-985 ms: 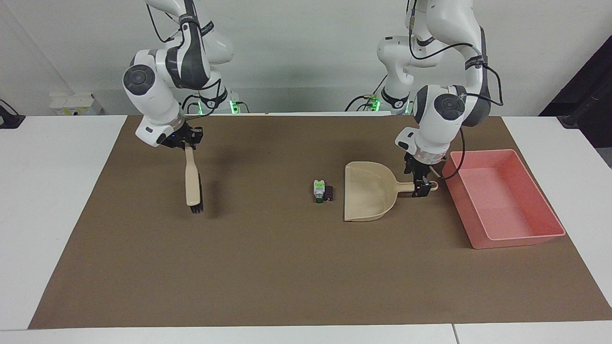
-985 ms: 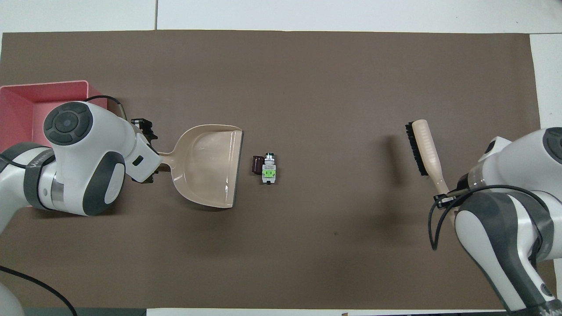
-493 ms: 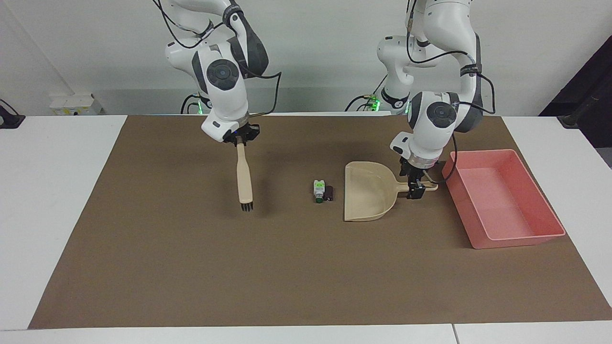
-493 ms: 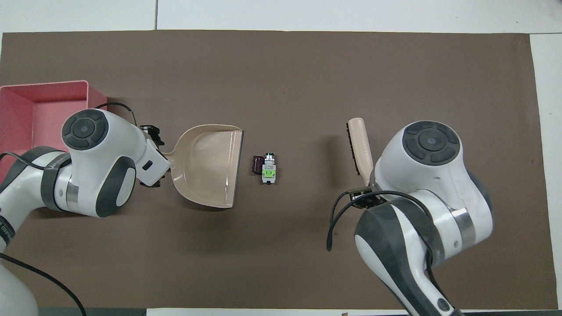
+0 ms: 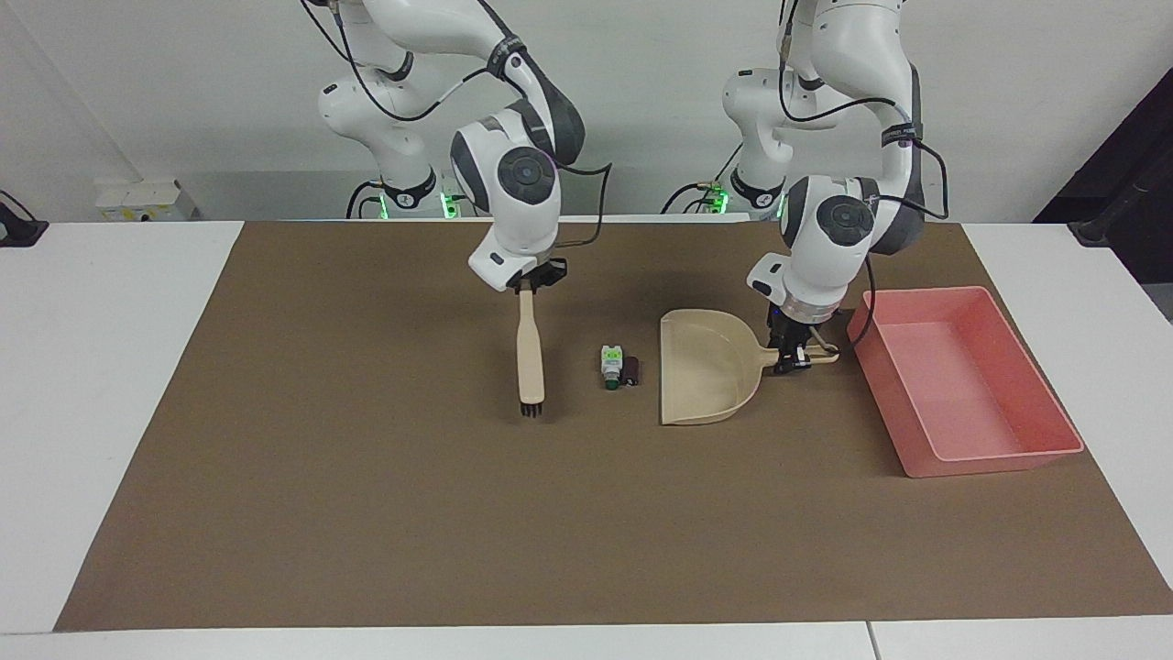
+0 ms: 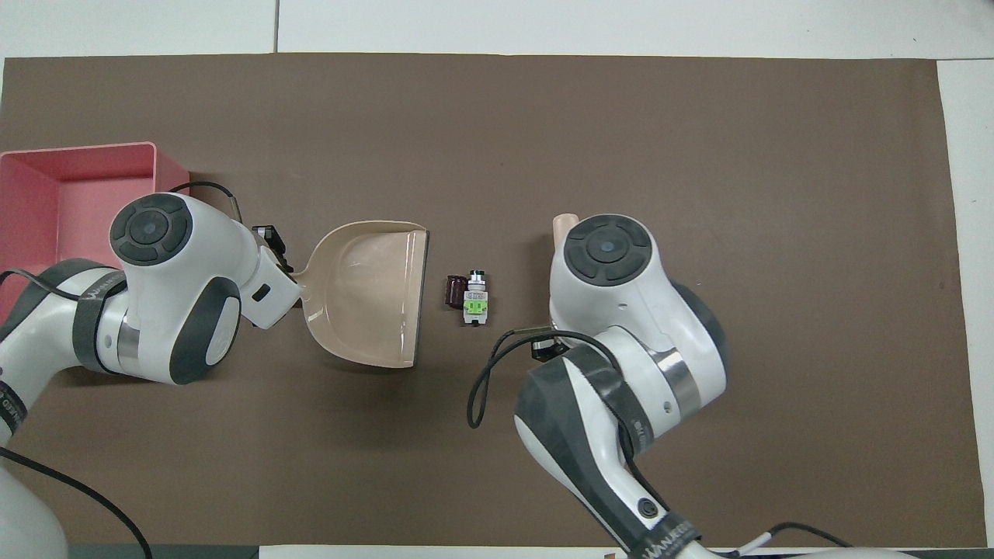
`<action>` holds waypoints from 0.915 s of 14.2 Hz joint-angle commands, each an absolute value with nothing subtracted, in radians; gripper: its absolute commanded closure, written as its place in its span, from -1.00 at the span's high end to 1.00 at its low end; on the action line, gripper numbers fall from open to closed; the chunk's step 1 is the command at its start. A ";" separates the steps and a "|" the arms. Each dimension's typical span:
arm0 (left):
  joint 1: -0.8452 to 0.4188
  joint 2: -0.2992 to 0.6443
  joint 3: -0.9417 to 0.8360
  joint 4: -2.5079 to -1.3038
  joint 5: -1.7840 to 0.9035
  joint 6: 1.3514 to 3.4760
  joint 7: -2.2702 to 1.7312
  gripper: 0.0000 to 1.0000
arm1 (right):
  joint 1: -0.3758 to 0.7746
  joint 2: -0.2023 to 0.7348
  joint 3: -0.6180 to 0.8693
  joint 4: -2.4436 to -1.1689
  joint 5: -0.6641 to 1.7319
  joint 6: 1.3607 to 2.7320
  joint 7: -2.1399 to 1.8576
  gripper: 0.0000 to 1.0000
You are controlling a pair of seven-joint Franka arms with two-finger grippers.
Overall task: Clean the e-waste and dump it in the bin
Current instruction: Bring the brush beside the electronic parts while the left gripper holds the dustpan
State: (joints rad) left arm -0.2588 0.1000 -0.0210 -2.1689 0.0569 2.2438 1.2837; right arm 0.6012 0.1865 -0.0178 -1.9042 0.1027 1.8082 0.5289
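The e-waste lies mid-mat: a white piece with green marks (image 5: pixel 611 363) (image 6: pixel 474 300) touching a dark cylinder (image 5: pixel 630 371) (image 6: pixel 453 291). The beige dustpan (image 5: pixel 707 371) (image 6: pixel 371 293) rests beside it with its mouth toward it. My left gripper (image 5: pixel 794 356) (image 6: pixel 268 239) is closing on the dustpan's handle. My right gripper (image 5: pixel 529 289) is shut on the handle of a beige brush (image 5: pixel 530 353), which hangs bristles down close to the mat, beside the e-waste on the right arm's side. The pink bin (image 5: pixel 999 456) (image 6: pixel 151 151) sits at the left arm's end.
A brown mat (image 5: pixel 367 513) (image 6: pixel 699 140) covers the white table. In the overhead view my right arm hides the brush except its tip (image 6: pixel 561 225), and my left arm covers part of the bin.
My right arm has carried the brush from the right arm's end of the mat to just beside the e-waste. My left gripper is closing on the dustpan handle. The e-waste has not moved.
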 commanded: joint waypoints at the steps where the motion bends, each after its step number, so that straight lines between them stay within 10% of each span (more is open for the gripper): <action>1: -0.270 0.091 -0.015 -2.180 0.077 2.255 1.272 -0.62 | 0.617 0.238 -0.023 -1.851 0.146 1.821 0.554 -1.00; 5: -0.256 0.084 -0.011 -2.082 0.077 2.125 1.253 -0.99 | 0.658 0.255 -0.023 -1.864 0.149 1.867 0.580 -1.00; 13: -0.342 0.083 -0.014 -2.042 0.333 2.008 1.193 -0.99 | 0.660 0.255 -0.023 -1.876 0.176 1.867 0.607 -1.00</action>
State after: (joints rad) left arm -0.3131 0.0926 -0.0202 -2.0299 0.3011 2.0257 1.2180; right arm 0.6580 0.2570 -0.0197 -1.8703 0.1551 1.8552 0.5882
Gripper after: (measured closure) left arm 0.665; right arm 0.744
